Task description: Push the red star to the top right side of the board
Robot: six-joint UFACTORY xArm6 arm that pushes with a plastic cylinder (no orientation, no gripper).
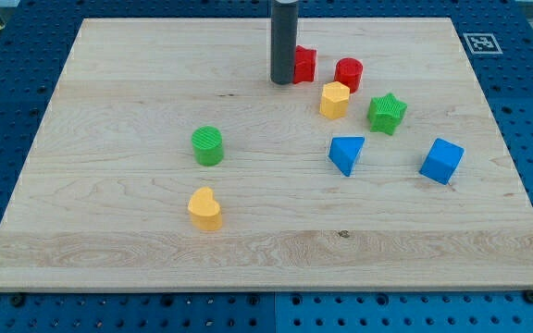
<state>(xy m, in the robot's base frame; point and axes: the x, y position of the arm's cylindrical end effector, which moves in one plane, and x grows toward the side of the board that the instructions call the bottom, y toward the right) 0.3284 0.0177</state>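
You see my tip, the lower end of the straight dark rod, resting on the light wooden board near the view's top, touching the left side of the red star-shaped block. The rod has no jaws and holds nothing. Just right of the star stands the red cylinder block, and below it the yellow hexagonal block. The green star block lies further right. The blue triangular block and the blue cube are lower
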